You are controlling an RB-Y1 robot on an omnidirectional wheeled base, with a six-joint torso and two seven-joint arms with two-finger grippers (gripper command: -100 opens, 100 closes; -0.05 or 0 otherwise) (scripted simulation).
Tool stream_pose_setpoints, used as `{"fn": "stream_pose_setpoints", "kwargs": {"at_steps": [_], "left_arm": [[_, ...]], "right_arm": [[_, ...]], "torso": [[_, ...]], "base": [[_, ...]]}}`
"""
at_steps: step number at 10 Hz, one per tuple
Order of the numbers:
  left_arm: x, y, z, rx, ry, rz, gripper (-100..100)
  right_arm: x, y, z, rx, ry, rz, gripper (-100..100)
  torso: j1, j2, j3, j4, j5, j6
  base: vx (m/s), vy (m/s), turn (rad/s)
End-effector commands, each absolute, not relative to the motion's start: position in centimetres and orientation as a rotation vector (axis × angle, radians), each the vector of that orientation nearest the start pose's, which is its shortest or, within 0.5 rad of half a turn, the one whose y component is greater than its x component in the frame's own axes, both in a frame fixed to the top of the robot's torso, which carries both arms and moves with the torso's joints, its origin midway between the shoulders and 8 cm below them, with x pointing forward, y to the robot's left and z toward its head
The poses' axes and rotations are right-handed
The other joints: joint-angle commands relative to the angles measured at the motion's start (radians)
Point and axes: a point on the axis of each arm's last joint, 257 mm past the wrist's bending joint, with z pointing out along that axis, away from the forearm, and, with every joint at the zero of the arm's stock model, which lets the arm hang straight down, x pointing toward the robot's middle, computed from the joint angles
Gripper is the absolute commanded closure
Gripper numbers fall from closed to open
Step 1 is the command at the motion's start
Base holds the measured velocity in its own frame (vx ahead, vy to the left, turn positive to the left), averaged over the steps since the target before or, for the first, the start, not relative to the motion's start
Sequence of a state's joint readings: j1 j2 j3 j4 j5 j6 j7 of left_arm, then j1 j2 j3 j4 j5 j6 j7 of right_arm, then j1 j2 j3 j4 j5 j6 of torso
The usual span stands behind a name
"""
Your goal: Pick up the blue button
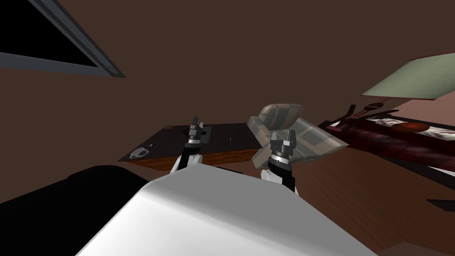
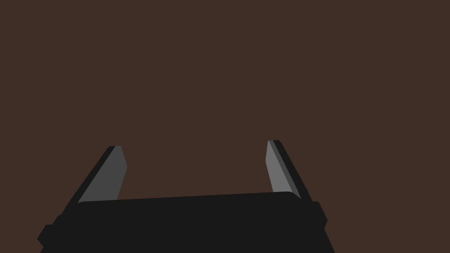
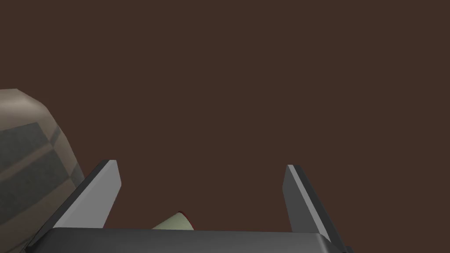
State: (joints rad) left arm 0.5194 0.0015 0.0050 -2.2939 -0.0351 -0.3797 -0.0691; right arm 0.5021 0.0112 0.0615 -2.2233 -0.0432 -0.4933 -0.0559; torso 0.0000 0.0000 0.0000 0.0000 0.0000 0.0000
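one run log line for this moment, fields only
stage: pre-grasp | left gripper: fingers open, toward table | right gripper: fingers open, beside armchair | blue button: too small to tell | held: nothing

The right gripper (image 3: 202,164) holds its two fingers wide apart, gripping nothing, and faces a flat brown surface (image 3: 246,79). A grey-beige striped cushion (image 3: 26,153) sits at its nine o'clock and a pale green corner (image 3: 173,222) at six.

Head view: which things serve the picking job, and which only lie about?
Job: left claw, open; right claw, open; dark table, perhaps; button too small to tell.
Lying about: grey cup, armchair, bed, window frame.
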Motion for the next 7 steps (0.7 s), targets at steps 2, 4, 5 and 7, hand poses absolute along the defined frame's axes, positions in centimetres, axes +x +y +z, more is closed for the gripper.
{"fn": "stream_pose_setpoints", "kwargs": {"at_steps": [2, 4, 5, 7], "left_arm": [[36.6, 28.3, -1.4, -0.72, 0.791, -1.183, -100], [37.5, 28.5, -3.5, -0.763, 0.851, -1.197, -100], [38.0, 28.7, -4.9, -0.796, 0.884, -1.204, -100], [39.1, 29.4, -8.2, -0.885, 0.954, -1.219, -100]], "right_arm": [[35.8, -26.7, -0.3, 0.777, 0.605, 1.426, 0], [35.8, -26.7, -0.3, 0.777, 0.605, 1.426, 0], [35.8, -26.7, -0.3, 0.777, 0.605, 1.426, 0], [35.8, -26.7, -0.3, 0.777, 0.605, 1.426, 0]], "torso": [[0.001, 0.001, 0.0, 0.0, 0.0, 0.0], [0.002, 0.003, 0.002, 0.001, 0.0, 0.0], [0.002, 0.005, 0.003, 0.001, 0.0, 0.0], [0.003, 0.006, 0.004, 0.001, 0.001, 0.0]], "base": [[-0.029, 0.01, -0.064], [-0.063, 0.024, -0.114], [-0.082, 0.052, -0.171], [-0.094, 0.027, -0.193]]}}
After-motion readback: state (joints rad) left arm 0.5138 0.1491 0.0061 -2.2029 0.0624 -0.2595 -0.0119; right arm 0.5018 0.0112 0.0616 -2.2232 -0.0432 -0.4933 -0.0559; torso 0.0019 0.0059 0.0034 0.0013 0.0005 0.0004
